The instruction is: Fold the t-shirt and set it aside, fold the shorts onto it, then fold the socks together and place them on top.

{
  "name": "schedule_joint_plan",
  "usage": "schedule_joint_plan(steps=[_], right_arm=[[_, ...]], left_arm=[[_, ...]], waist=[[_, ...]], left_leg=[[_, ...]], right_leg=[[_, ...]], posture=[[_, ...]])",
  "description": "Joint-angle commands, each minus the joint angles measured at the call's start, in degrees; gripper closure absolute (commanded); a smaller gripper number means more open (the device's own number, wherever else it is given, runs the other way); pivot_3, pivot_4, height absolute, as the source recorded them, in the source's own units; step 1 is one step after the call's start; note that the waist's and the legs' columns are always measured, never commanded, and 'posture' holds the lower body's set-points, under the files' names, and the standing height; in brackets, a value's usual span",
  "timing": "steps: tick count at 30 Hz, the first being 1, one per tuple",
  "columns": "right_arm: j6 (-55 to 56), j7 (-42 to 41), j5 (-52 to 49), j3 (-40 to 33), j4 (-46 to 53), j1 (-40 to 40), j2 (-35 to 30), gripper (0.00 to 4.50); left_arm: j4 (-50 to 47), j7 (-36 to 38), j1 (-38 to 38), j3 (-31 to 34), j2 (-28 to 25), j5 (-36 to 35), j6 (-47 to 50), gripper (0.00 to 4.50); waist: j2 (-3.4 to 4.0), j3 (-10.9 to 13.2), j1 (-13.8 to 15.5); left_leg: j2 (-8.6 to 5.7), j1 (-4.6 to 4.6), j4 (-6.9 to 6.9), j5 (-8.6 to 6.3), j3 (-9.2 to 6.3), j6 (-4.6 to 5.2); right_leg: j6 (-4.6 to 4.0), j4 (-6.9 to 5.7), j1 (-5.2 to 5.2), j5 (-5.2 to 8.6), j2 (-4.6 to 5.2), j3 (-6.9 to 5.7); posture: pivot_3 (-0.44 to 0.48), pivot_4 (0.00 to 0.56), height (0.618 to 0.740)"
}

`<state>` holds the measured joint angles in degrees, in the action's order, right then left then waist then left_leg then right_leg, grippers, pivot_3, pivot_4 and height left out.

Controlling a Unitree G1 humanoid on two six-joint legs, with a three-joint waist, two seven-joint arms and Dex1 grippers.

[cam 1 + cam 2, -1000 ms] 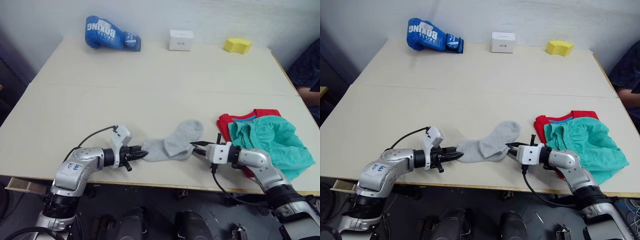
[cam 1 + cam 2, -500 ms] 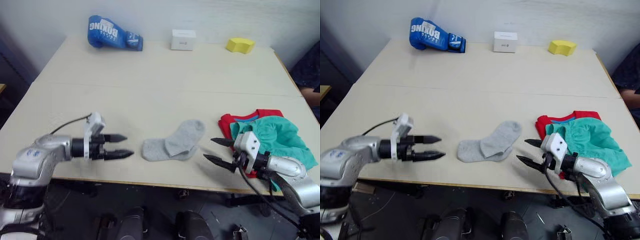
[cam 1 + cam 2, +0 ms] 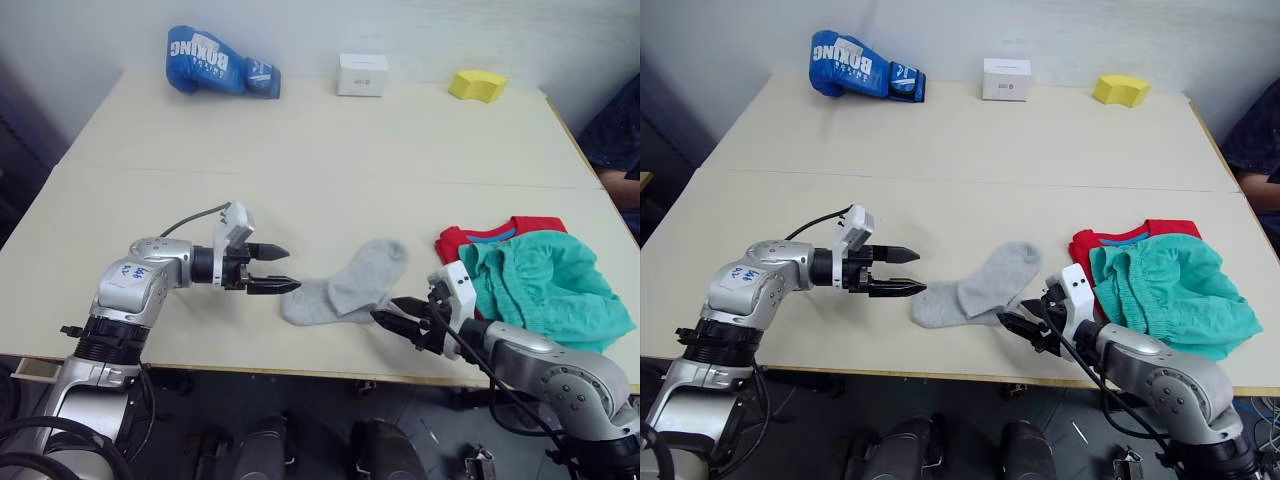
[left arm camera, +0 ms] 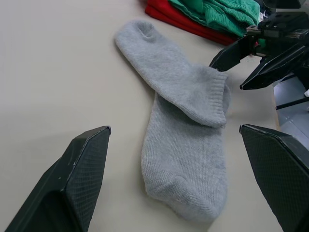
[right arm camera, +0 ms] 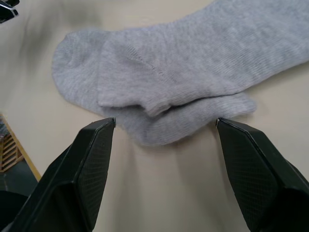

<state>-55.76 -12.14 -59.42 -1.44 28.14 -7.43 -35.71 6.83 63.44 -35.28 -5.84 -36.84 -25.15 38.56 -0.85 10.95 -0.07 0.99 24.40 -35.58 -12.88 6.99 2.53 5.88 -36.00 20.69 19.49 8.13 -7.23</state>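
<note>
Two grey socks (image 3: 345, 288) lie overlapped near the table (image 3: 330, 150)'s front edge. The left gripper (image 3: 272, 268) hovers just beside them at nine o'clock, fingers spread wide — holding nothing. The right gripper (image 3: 397, 315) sits at their four o'clock, also wide and empty. At three o'clock, teal shorts (image 3: 545, 285) rest atop the red t-shirt (image 3: 470, 238).
</note>
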Motion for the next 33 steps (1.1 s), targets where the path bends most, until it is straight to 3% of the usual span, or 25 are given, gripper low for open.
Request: schedule_joint_plan(steps=[1, 14, 33], right_arm=[[-1.0, 0.2, -1.4, -1.4, 1.6, -1.5, 1.3, 1.09], [-6.1, -2.3, -5.3, -6.3, 2.1, -3.6, -2.3, 1.09], [-9.9, 2.1, -5.6, -3.9, -3.6, -7.7, 4.7, 1.09]], left_arm=[[-2.0, 0.5, 0.5, 0.3, -0.2, 0.0, -0.6, 0.02], [-5.1, -1.1, 4.1, 2.0, -0.9, -0.5, 0.3, 0.02], [-6.9, -2.0, 5.3, 2.6, -1.9, -0.7, 0.8, 0.02]], waist=[[0.00, 0.0, 0.0], [0.00, 0.0, 0.0], [0.00, 0.0, 0.0]], left_leg=[[0.00, 0.00, 0.00, 0.00, -0.01, 0.01], [-0.02, 0.01, 0.02, -0.01, -0.02, 0.04], [-0.01, 0.01, 0.09, -0.01, -0.01, 0.01]], right_leg=[[0.01, 0.00, 0.00, -0.01, 0.00, 0.01], [0.02, 0.02, 0.00, -0.01, 0.02, 0.00], [0.02, 0.02, 0.04, -0.01, 0.03, 0.01]], posture=[[0.000, 0.150, 0.740], [0.000, 0.150, 0.740], [0.000, 0.150, 0.740]])
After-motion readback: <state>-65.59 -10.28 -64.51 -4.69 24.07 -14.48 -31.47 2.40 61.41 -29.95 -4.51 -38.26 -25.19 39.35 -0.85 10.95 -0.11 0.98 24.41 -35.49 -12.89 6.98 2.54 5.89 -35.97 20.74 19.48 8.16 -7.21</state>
